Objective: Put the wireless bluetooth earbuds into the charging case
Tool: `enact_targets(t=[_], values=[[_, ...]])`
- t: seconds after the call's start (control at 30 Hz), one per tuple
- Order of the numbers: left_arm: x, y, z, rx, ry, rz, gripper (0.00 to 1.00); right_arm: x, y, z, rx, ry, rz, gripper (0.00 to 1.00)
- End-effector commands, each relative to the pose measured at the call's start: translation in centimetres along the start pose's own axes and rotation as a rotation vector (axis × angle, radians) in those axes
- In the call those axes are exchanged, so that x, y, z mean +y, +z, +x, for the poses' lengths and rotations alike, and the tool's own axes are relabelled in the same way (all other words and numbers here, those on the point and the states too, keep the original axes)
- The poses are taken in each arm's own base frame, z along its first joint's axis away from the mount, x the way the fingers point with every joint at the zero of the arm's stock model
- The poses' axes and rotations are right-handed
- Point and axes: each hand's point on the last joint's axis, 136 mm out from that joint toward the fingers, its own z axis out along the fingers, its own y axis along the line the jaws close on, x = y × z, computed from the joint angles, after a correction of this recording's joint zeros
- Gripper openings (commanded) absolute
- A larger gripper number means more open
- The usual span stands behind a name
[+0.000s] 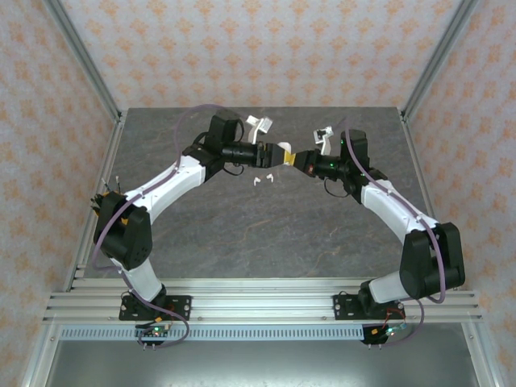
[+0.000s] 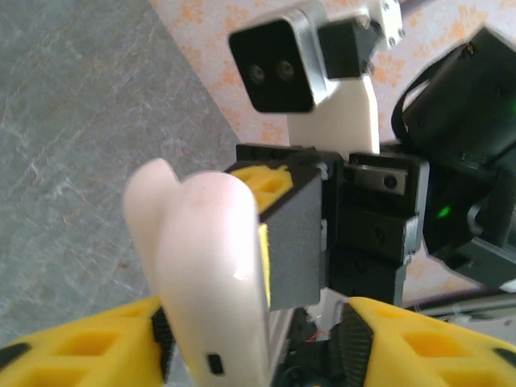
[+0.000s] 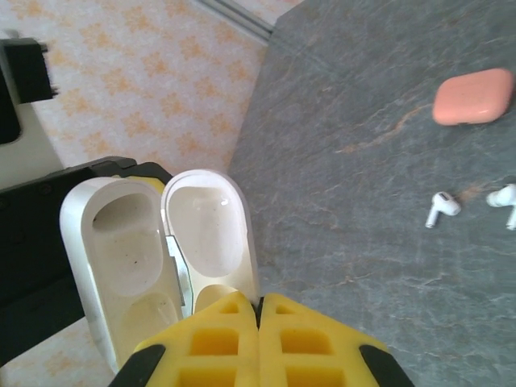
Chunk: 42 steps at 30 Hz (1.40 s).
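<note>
A white charging case (image 3: 161, 242) hangs open above the table, both of its hollow halves facing the right wrist camera. My right gripper (image 3: 260, 302) is shut on the thin rim of one half. In the left wrist view the case's closed back (image 2: 210, 266) sits between the fingers of my left gripper (image 2: 256, 322). Those jaws are open, the case lies by one finger, and a wide gap separates it from the other. Two white earbuds (image 3: 442, 208) (image 3: 504, 196) lie on the table below. From above they show as earbuds (image 1: 260, 179) (image 1: 272, 176) just in front of where left gripper (image 1: 278, 153) and right gripper (image 1: 297, 159) meet.
A coral-pink closed case (image 3: 474, 95) lies on the grey stone table (image 1: 258, 234) beyond the white earbuds. Patterned walls and aluminium posts (image 1: 85, 56) close in the back and sides. The two arms arch over the table's middle.
</note>
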Motion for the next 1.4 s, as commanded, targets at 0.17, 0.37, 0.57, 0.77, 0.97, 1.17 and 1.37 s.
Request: enact_targets(t=[0.17,0.37,0.57,0.77,0.97,1.17,1.37], values=[[0.9,-3.1,-1.8,-0.03,0.064,-0.169,0.92,-1.0,-1.1,-1.1,0.005,-0.127,0.174,0.0],[2.3,-6.2,-2.6,0.042,0.108,-0.44,0.96,-2.1,-0.9,-1.8,0.023,-0.173,0.244,0.0],[6.0,-9.1,-3.8,0.051,0.092,-0.751,1.0,-3.0,-1.2,-3.0,0.032,-0.234,0.339,0.0],[8.9,-11.8,-4.6,0.05,0.041,-0.995,1.0,-3.6,-1.8,-4.3,-0.004,-0.28,0.412,0.0],[9.3,-14.2,-5.5,0.059,0.119,-1.133,1.0,-4.4,-2.1,-5.1,-0.038,-0.31,0.467,0.0],[7.4,-14.5,-6.1,0.069,0.221,-1.083,1.0,-4.4,-2.6,-5.9,-0.086,-0.385,0.494,0.0],[5.1,-11.7,-5.4,0.131,0.29,-0.862,1.0,-4.4,-2.1,-5.7,-0.064,-0.442,0.49,0.0]])
